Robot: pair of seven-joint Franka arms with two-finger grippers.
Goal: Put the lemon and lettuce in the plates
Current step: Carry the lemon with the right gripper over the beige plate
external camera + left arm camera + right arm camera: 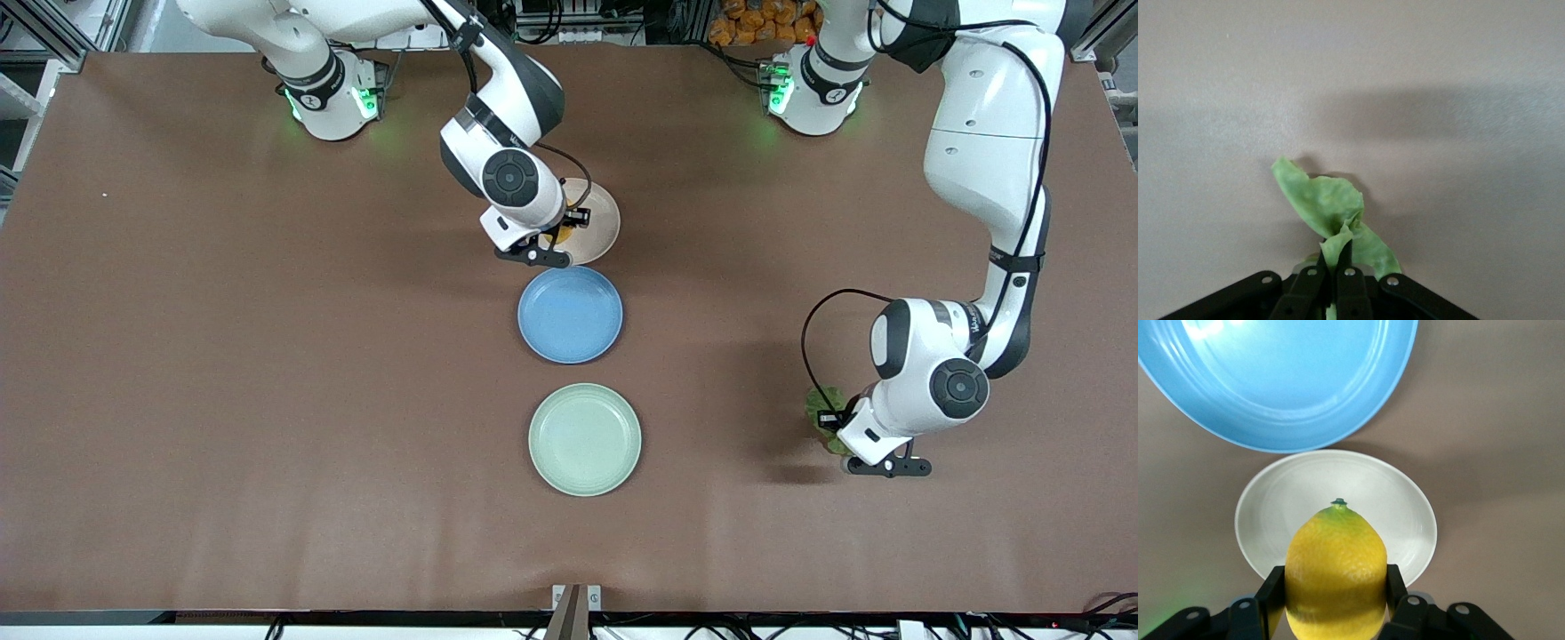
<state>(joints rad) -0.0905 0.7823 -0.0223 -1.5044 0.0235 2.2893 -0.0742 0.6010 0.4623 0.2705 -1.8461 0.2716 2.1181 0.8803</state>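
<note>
My right gripper [558,238] is shut on the yellow lemon [1336,573] and holds it over the beige-pink plate [603,222], which shows whitish in the right wrist view [1398,500]. In the front view only a sliver of the lemon [564,235] shows under the wrist. My left gripper [836,431] is shut on the green lettuce leaf [1328,207], held just above the bare table toward the left arm's end. The leaf [820,404] pokes out beside the wrist. The pale mint green plate [584,438] lies empty, nearest the front camera.
A blue plate [570,314] lies between the beige-pink and mint green plates, and it also shows in the right wrist view [1281,380]. The three plates form a line down the middle of the brown table [267,356].
</note>
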